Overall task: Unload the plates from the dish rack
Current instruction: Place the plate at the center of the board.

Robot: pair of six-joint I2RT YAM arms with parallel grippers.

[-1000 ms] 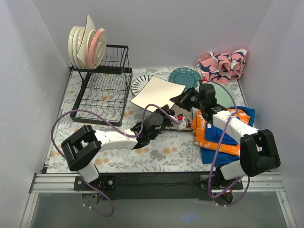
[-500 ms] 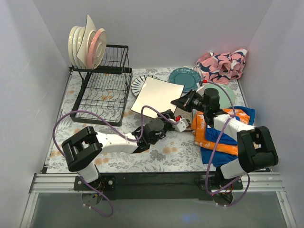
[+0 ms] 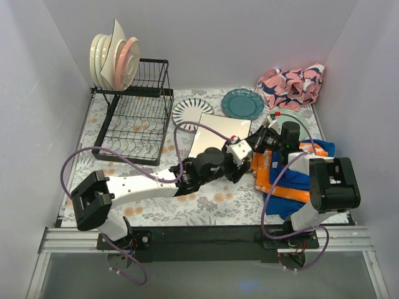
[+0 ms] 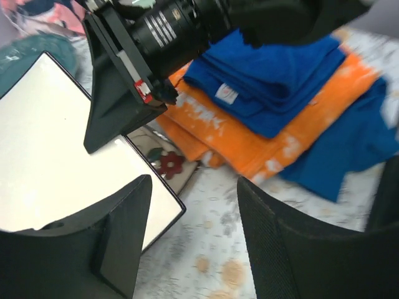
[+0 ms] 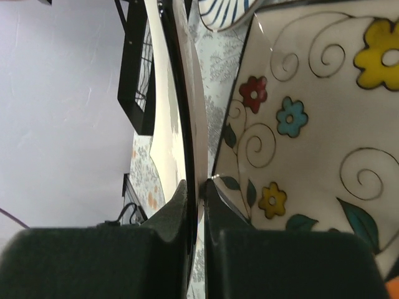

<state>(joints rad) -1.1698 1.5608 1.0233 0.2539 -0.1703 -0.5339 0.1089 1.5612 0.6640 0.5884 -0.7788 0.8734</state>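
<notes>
The black wire dish rack [image 3: 134,121] stands at the back left with several plates [image 3: 115,59] upright on its top tier. My right gripper [image 3: 255,141] is shut on the edge of a square cream plate with a dark rim [image 3: 218,134], which the right wrist view shows edge-on [image 5: 177,112] between the fingers [image 5: 195,184]. A square flowered plate [image 5: 312,124] lies beneath it. My left gripper [image 3: 240,159] is open and empty; in its wrist view [image 4: 193,230] it hovers at the cream plate's near corner [image 4: 43,143].
A black-striped plate [image 3: 192,111], a teal plate [image 3: 242,103] and a pale green plate [image 3: 296,118] lie on the floral mat. The orange and blue cloth [image 3: 293,177] is at the right, the pink cloth [image 3: 292,84] at the back right.
The square cream plate has shifted right and forward off the striped plate. My right gripper has swung right with it. My left arm has reached further right.
</notes>
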